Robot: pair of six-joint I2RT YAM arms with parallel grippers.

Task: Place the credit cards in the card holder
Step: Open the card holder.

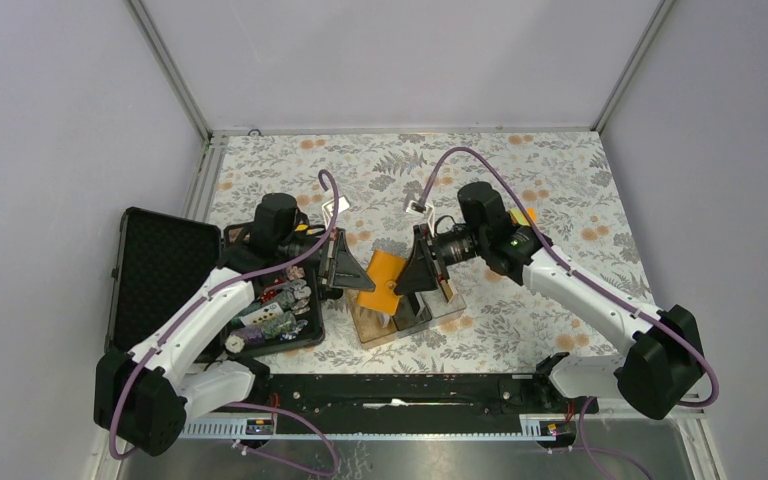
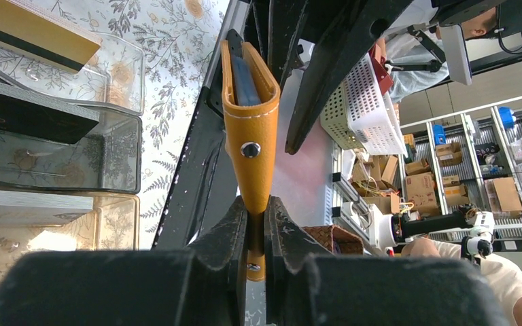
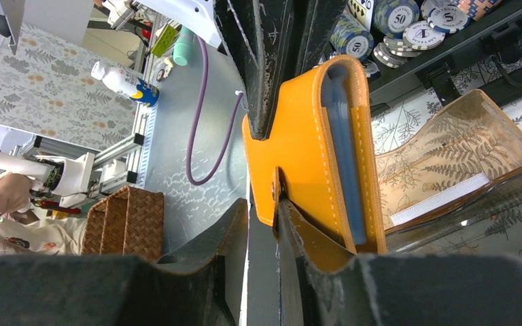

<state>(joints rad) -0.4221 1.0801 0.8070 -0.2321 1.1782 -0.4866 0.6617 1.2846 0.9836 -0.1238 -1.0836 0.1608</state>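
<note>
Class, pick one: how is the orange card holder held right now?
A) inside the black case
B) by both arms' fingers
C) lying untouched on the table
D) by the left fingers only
D: only the left fingers pinch the card holder; the right fingers are still apart at its strap.

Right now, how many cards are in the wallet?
0 in view: only clear, bluish plastic sleeves inside the folded wallet, their edges showing at the open end. Some may be hidden deeper in.
</note>
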